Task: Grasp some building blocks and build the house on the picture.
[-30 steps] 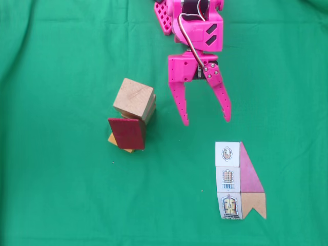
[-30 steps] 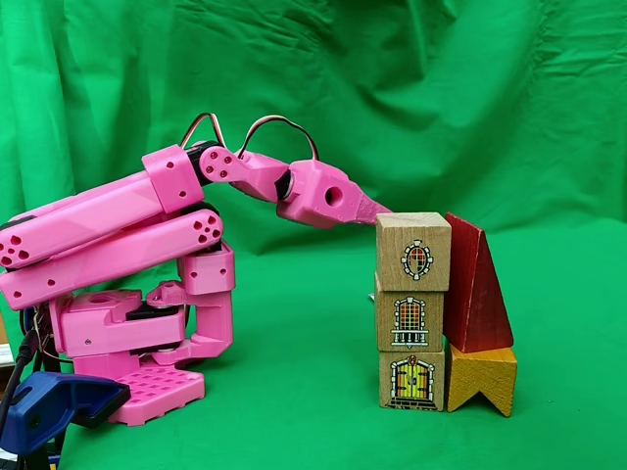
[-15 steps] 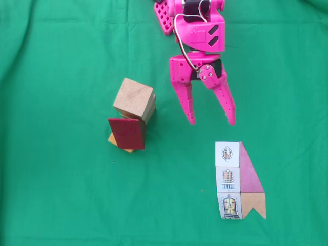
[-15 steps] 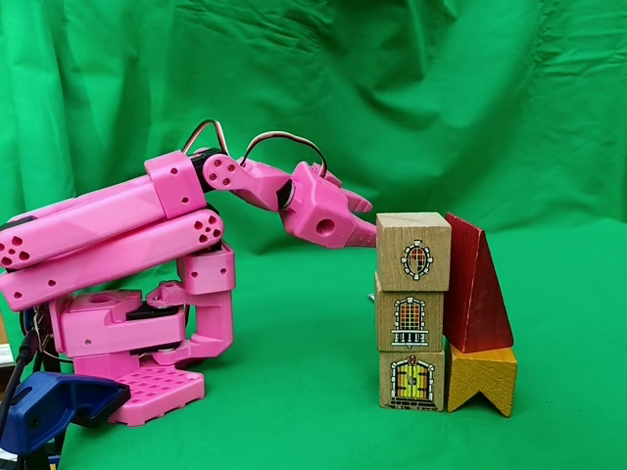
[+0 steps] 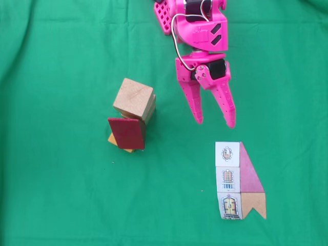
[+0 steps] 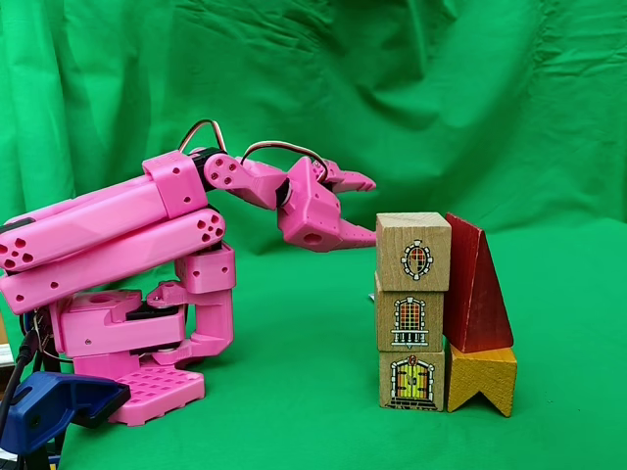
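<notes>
Side-on fixed view, left to right: blue clamp [image 6: 44,411] at the bottom left corner, on the green cloth [image 6: 294,392]. Beside it the pink arm [image 6: 118,235] sits on its perforated base, upper links folded back low over the base, wrist reaching right. The gripper [image 6: 367,208] is in the air, level with the top of the house [image 6: 441,313] and just to its left; whether a fingertip touches the top cube cannot be told from this angle. Fingers spread apart, nothing between them.

House, same view: three pale tan cubes stacked in one column, each with a printed face toward the camera. Top cube [image 6: 413,252] shows an oval window, middle cube [image 6: 409,320] a tall window, bottom cube [image 6: 411,381] a door. The orange-yellow notched block [image 6: 482,376] lies on the cloth touching the bottom cube's right side. The dark red wedge [image 6: 475,286] stands on that block, leaning against the upper two cubes.

Top-down fixed view, left to right: the house [image 5: 132,114] is left of centre, seen from above as a tan cube top with the wedge's red face [image 5: 126,133] below it and a sliver of orange at the bottom edge. The gripper [image 5: 214,123] is to its right, well apart from it, fingertips pointing down the frame and splayed. The picture [image 5: 240,180] lies flat on the cloth at the lower right, just below the fingertips.
</notes>
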